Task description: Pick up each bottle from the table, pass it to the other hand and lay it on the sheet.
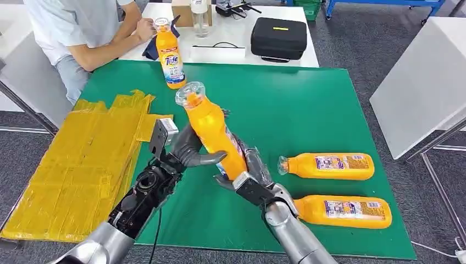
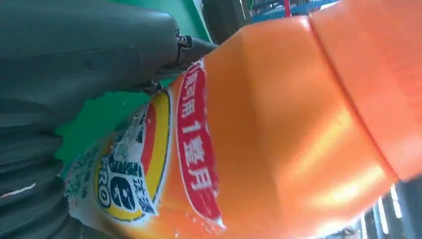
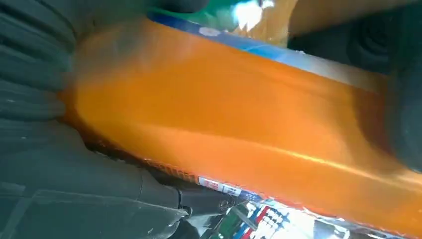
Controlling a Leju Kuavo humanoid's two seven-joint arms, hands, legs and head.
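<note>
An orange Tide detergent bottle (image 1: 211, 132) stood tilted above the green table (image 1: 308, 104), cap toward the far left, gripped by both hands: the left hand (image 1: 189, 149) wrapped its fingers around the middle, and the right hand (image 1: 250, 170) clasped its base. Two more orange bottles (image 1: 329, 166) (image 1: 346, 212) lay on the table to the right, a fourth bottle (image 1: 169, 53) stood upright at the far edge near a seated person (image 1: 82, 33), and the yellow sheet (image 1: 77, 165) lay left.

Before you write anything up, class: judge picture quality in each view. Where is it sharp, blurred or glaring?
Head view: sharp and evenly lit, labels readable on the lying bottles. Left wrist view: held bottle close but fairly clear, bright highlights on its plastic. Right wrist view: the bottle is smeared and soft, with glare spots at the edges.
</note>
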